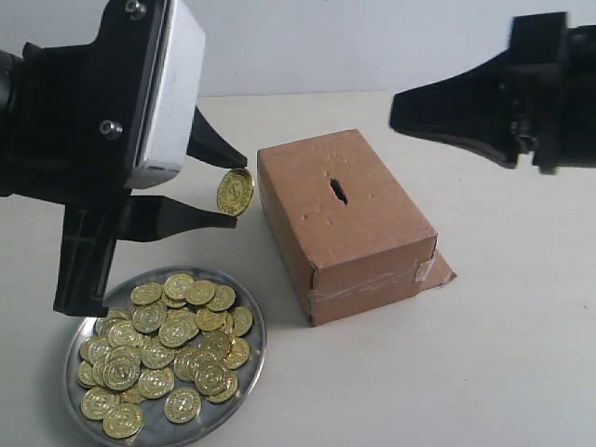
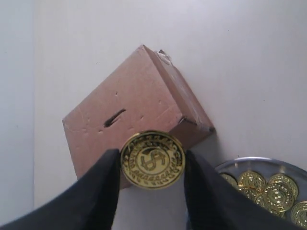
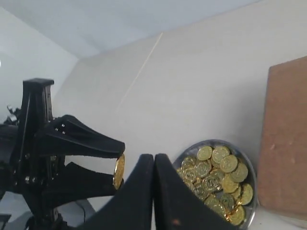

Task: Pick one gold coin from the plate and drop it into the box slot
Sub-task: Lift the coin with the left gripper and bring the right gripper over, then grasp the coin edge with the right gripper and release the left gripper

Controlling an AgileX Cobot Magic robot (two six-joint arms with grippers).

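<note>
We are gripping one gold coin [image 2: 152, 159] between our left fingers [image 2: 101, 189], just beside the box [image 1: 358, 219] (not over its slot [image 1: 338, 191]); our right fingers [image 3: 140, 191] are pressing together, empty

The place reads as a robotics lab bench: a plain off-white tabletop [image 1: 503, 372] against a bare pale wall [image 1: 326, 47], with two black robot arms [image 1: 93, 140] reaching over staged props, a brown cardboard box [image 1: 363, 233] with a cut slot [image 1: 338, 191] and a metal plate [image 1: 258, 340] heaped with gold coins [image 1: 168, 335].

Shiny metal plate [image 1: 244, 386], glossy gold coins [image 1: 168, 345], matt cardboard box [image 1: 372, 233].
</note>
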